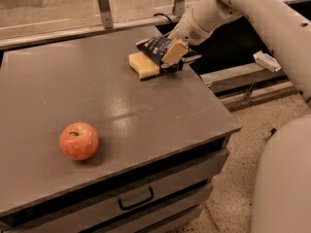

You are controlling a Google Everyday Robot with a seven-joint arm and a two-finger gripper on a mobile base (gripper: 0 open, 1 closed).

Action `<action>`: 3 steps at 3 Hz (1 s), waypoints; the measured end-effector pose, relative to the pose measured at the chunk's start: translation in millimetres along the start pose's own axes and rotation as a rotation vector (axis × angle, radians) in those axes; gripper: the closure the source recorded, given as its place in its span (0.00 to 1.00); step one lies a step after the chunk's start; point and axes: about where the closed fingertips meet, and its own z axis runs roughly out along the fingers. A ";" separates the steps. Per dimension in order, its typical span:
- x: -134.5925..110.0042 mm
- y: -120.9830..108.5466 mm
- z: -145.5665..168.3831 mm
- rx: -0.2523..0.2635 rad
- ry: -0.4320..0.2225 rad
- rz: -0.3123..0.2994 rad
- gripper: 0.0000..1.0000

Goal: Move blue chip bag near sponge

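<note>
The blue chip bag (154,47) is a crinkled navy foil bag at the far right of the grey table (112,106), right beside the sponge and touching or overlapping its right edge. The sponge (143,65) is a pale yellow foam block lying on the table. My gripper (174,57) comes in from the upper right on a white arm and is opening to let go of the blue chip bag, low over the table top. Part of the bag is hidden behind the yellowish finger pad (174,51).
A red apple (79,141) sits at the front left of the table. The table's right edge drops to a speckled floor. A metal rail and glass panel (104,6) run behind the table. A drawer handle (136,199) shows at the front. A white robot body part (284,178) is at the lower right.
</note>
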 end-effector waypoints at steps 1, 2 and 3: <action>-0.4 1.1 3.6 -0.006 0.000 -0.001 0.00; -0.8 2.6 5.7 -0.009 -0.013 -0.006 0.00; 0.0 7.1 -25.5 0.057 -0.060 -0.022 0.00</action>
